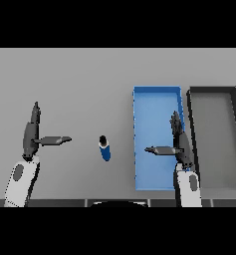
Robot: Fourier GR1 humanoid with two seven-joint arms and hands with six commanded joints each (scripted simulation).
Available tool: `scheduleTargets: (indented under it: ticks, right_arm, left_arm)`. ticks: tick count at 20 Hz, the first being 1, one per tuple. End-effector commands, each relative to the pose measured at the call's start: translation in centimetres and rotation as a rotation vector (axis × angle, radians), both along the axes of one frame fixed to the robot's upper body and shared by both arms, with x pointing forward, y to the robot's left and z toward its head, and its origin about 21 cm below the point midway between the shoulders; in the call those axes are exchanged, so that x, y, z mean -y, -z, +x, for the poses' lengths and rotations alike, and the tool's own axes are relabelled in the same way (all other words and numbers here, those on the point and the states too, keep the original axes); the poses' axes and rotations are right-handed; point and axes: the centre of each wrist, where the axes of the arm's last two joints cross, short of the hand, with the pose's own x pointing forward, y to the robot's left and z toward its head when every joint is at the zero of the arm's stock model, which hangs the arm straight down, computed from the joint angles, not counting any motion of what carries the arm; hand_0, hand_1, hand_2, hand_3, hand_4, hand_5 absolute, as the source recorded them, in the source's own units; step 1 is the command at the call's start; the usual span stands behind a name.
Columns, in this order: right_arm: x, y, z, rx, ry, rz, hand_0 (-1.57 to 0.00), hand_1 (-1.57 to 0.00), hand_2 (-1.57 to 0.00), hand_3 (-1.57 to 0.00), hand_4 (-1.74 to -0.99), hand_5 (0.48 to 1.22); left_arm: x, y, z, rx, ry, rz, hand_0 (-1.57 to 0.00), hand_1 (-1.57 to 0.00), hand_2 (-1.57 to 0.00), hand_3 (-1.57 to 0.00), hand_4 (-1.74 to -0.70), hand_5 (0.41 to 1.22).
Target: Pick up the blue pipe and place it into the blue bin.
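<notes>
The blue pipe [105, 149], a short blue cylinder with a dark top end, stands on the grey table near the middle. To its right lies the blue bin [157, 102], a long rectangular tray. My right hand [179, 142] hovers over the bin's right side, fingers straight and thumb pointing left, holding nothing. My left hand [31, 134] is at the left of the table, open too, thumb pointing right toward the pipe, a clear gap away from it.
A dark-rimmed grey bin [215, 134] sits right beside the blue bin, at the table's right edge.
</notes>
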Motion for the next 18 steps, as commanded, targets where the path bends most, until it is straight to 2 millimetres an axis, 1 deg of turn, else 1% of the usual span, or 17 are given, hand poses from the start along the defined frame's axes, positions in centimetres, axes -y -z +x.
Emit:
scheduleTargets:
  ticks: [1,6,7,8,9,11,12,13,14,16,18]
  right_arm:
    - [0.0,0.0,-0.1,0.002,0.001,0.000,0.00,0.00,0.00,0.00,-1.225,0.617]
    - [0.1,0.2,-1.2,0.013,-0.004,-0.001,0.00,0.00,0.00,0.00,-1.225,0.617]
    - [0.5,-0.2,-2.0,0.076,-0.067,-0.092,0.00,0.00,0.00,0.00,-1.225,0.617]
    - [0.8,-0.3,-2.6,0.083,-0.104,-0.157,0.00,0.00,0.00,0.00,-1.224,0.618]
    - [0.8,-0.5,-3.0,0.090,-0.128,-0.184,0.00,0.00,0.00,0.00,-1.225,0.618]
    - [0.9,-1.0,-3.6,0.094,-0.138,-0.224,0.00,0.00,0.00,0.00,-1.223,0.620]
    - [0.8,-1.3,-3.5,0.088,-0.139,-0.248,0.00,0.00,0.00,0.00,-1.215,0.618]
    - [1.0,-1.4,-3.4,0.082,-0.132,-0.260,0.00,0.00,0.00,0.00,-1.203,0.614]
    - [0.7,-1.4,-3.5,0.072,-0.130,-0.263,0.00,0.00,0.00,0.00,-1.196,0.609]
    - [0.7,-1.6,-3.3,0.064,-0.121,-0.275,0.00,0.00,0.00,0.00,-1.185,0.597]
    - [0.8,-1.4,-3.7,0.091,-0.139,-0.283,0.00,0.00,0.00,0.00,-1.187,0.600]
  left_arm:
    - [0.0,0.0,-0.1,0.007,0.001,0.000,0.00,0.00,0.00,0.00,-1.07,0.591]
    - [-0.1,0.0,-1.0,0.018,0.003,0.003,0.00,0.00,0.00,0.00,-1.07,0.591]
    - [-1.1,-0.4,-1.5,0.016,0.176,0.073,0.00,0.00,0.00,0.00,-1.07,0.591]
    - [-2.0,-1.2,-1.5,-0.001,0.274,0.116,0.00,0.00,0.00,0.00,-1.07,0.590]
    - [-2.6,-1.8,-1.4,-0.007,0.334,0.133,0.00,0.00,0.00,0.00,-1.07,0.589]
    - [-3.3,-2.0,-1.4,-0.031,0.388,0.145,0.00,0.00,0.00,0.00,-1.08,0.588]
    - [-3.4,-1.8,-1.6,-0.040,0.402,0.147,0.00,0.00,0.00,0.00,-1.08,0.591]
    - [-3.3,-2.1,-1.4,-0.038,0.414,0.153,0.00,0.00,0.00,0.00,-1.08,0.596]
    - [-3.0,-1.9,-2.0,-0.034,0.428,0.149,0.00,0.00,0.00,0.00,-1.08,0.600]
    - [-2.6,-2.0,-1.9,-0.033,0.465,0.137,0.00,0.00,0.00,0.00,-1.09,0.605]
    - [-2.5,-2.1,-2.6,-0.047,0.549,0.128,0.00,0.00,0.00,0.00,-1.10,0.583]
